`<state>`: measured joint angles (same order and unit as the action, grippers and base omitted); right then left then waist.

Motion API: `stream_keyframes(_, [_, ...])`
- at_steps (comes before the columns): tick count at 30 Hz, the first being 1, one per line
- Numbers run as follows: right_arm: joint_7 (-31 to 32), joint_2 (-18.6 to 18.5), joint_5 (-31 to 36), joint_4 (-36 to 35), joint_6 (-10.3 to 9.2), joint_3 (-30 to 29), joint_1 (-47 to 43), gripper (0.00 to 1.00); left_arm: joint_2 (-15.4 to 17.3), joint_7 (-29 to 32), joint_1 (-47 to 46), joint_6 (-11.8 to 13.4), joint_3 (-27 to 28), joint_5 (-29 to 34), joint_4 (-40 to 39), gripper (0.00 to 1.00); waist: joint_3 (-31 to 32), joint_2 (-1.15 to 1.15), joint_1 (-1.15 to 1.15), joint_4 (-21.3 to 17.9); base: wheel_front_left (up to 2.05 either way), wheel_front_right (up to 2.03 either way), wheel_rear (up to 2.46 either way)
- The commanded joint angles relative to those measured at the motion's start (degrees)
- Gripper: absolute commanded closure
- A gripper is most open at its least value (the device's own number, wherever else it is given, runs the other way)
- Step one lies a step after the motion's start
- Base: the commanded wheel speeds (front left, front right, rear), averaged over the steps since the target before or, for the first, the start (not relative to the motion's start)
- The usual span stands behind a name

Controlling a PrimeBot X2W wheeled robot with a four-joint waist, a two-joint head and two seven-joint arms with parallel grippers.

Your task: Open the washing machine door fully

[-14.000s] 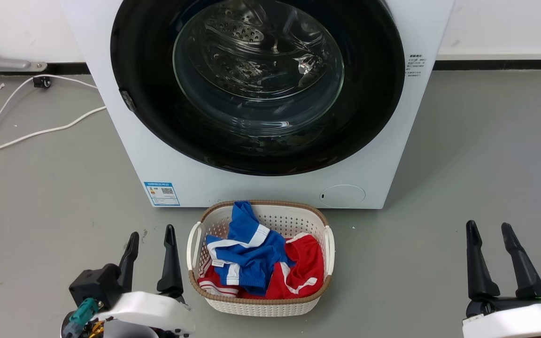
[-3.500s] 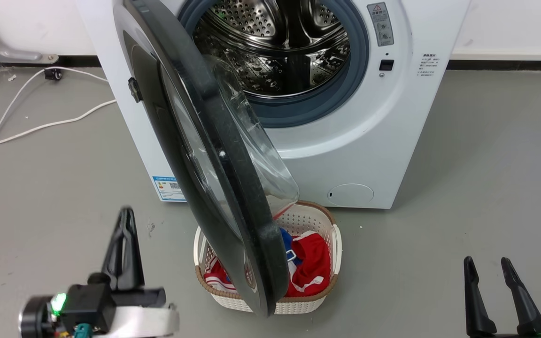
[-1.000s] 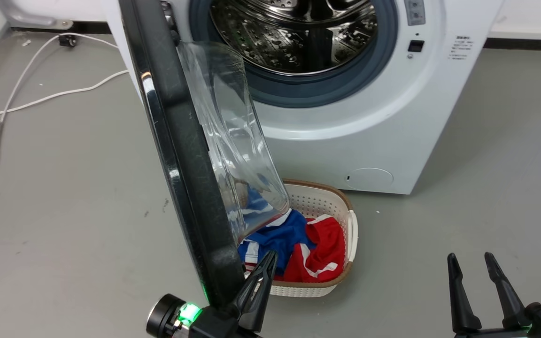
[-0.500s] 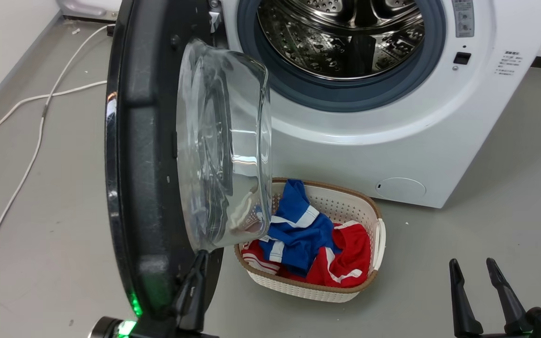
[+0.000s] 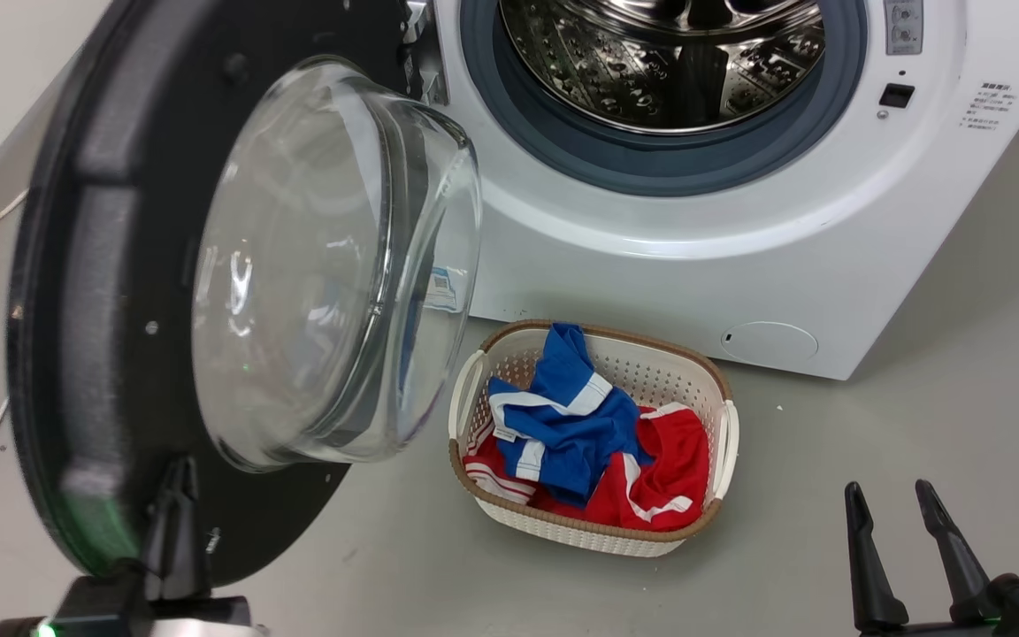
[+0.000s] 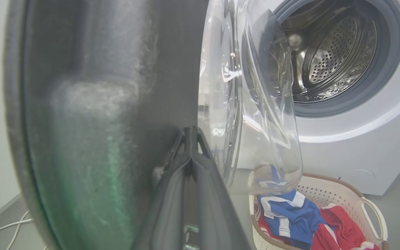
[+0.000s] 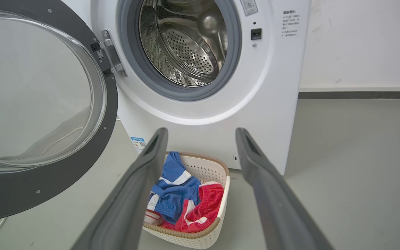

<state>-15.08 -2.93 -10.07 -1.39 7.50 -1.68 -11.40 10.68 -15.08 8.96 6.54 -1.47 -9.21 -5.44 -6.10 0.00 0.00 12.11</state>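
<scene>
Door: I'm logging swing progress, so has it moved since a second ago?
Yes. Against the machine, the door has swung further left, away from the drum; edge-on then, its glass bowl now faces the head camera.

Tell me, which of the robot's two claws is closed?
The left gripper: its jaws are shut together, tips at the washing machine door. The right gripper has jaws spread open, clear of it.

Black washing machine door point(image 5: 94, 265), white machine point(image 5: 651, 283), blue and red clothes point(image 5: 563, 416), cream basket point(image 5: 593, 535)
</scene>
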Motion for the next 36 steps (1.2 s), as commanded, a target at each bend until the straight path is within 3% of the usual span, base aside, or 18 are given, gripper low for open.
stream_keyframes(1, [-0.12,0.1,0.48,-0.22,-0.01,0.0,0.75,0.0,0.42,-0.13,-0.97,0.1,0.99,-0.11,-0.02,1.0,-0.29,0.0,0.0,-0.14,0.0,0.0,0.0])
stream_keyframes(18, [-0.12,0.1,2.67,-1.7,-0.01,-0.32,2.7,0.0,4.73,-0.09,-6.95,-0.62,15.13,-5.07,8.23,1.0,-4.63,0.0,0.0,-1.93,0.0,0.0,0.0])
stream_keyframes(36, [-0.12,0.1,4.21,-2.02,-0.01,-0.66,5.53,0.0,13.93,0.03,-19.61,-4.12,21.47,-10.65,25.56,1.0,-9.37,0.0,0.0,-3.95,0.0,0.0,0.0])
